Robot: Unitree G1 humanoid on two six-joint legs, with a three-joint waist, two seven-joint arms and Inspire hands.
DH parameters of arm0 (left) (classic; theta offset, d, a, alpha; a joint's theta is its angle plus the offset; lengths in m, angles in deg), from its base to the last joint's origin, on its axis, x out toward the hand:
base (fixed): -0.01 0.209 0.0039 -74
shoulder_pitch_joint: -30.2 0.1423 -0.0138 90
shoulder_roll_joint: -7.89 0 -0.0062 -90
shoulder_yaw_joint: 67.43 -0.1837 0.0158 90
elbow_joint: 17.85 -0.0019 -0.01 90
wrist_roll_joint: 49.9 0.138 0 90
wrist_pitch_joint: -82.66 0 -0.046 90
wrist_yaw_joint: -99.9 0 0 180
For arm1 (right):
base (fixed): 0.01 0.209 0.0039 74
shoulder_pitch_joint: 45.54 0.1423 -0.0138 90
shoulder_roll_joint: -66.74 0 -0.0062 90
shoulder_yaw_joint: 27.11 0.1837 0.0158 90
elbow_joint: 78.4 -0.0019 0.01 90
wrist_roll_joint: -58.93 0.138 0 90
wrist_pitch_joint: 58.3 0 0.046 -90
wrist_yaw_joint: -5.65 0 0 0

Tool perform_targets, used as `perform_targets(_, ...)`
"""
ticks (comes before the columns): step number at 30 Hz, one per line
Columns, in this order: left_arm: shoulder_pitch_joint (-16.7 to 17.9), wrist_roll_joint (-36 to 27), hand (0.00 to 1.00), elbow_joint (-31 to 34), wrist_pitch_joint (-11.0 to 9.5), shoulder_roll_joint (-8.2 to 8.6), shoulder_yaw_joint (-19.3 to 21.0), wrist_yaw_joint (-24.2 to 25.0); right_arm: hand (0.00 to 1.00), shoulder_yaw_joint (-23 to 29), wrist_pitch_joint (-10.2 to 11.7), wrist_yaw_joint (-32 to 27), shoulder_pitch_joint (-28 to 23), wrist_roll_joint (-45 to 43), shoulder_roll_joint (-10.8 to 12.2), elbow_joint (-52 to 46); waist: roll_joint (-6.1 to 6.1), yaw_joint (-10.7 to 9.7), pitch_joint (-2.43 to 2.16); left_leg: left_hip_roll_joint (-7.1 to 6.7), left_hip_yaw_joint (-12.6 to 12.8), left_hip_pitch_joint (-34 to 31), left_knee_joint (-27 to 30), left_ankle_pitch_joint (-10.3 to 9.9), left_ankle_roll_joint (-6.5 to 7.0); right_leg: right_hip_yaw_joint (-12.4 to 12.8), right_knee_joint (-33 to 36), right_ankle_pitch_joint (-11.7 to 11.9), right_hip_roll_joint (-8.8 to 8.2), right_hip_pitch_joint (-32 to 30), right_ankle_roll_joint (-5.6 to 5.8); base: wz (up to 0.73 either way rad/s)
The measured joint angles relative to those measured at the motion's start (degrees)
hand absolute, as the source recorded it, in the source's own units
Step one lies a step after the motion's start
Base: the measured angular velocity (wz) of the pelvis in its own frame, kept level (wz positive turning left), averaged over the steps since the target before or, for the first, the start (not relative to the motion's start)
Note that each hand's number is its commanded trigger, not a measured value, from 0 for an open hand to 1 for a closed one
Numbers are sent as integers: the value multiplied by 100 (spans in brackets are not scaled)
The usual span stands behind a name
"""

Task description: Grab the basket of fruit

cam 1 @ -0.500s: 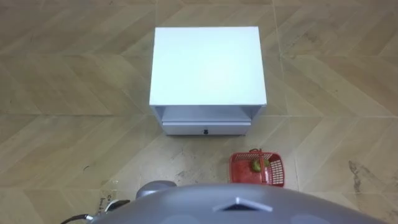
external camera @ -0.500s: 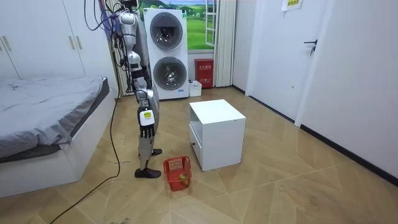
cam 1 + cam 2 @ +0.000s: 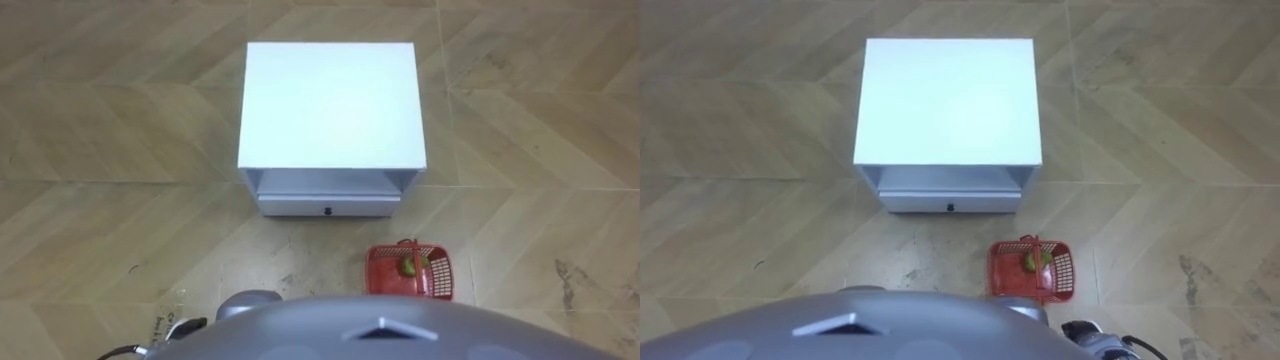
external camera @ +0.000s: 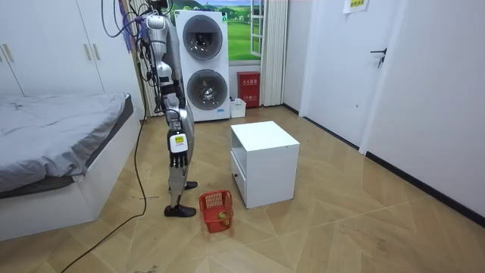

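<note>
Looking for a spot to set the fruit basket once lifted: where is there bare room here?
The top of the white cabinet is wholly bare. The floor to its left and right is bare too. The only crowded patch is in front of the drawer, toward the robot's right, where the red basket stands with fruit in it.

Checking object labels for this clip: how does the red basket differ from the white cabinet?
The basket is red with open mesh walls; the cabinet is white with solid panels. The basket is far smaller and lower than the cabinet. The basket is open-topped with fruit inside; the cabinet has a flat top and a shut drawer. Both stand on the wooden floor.
</note>
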Motion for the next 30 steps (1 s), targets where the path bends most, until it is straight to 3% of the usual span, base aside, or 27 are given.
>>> perform_targets(13, 66, -104, 0, 2, 27, -16, -1, 3, 0, -5, -35, -19, -9, 29, -2, -4, 24, -14, 16, 2, -24, -27, 44, -12, -4, 1, 8, 0, 0, 21, 0, 0)
perform_targets(22, -7, -72, 0, 4, 14, -18, 12, -8, 0, 109, -37, -84, -95, 68, -3, -177, 49, -114, -1, -24, -30, -118, 53, -20, 9, -6, 40, -9, -32, -33, 15, 0)
perform_targets(30, -159, -56, 0, -106, -105, -39, 27, -132, 0, 449, 28, -348, -59, 98, -77, -190, 158, -274, 27, -170, 86, -376, 438, -137, 214, 100, 846, -90, -298, -587, 67, -5)
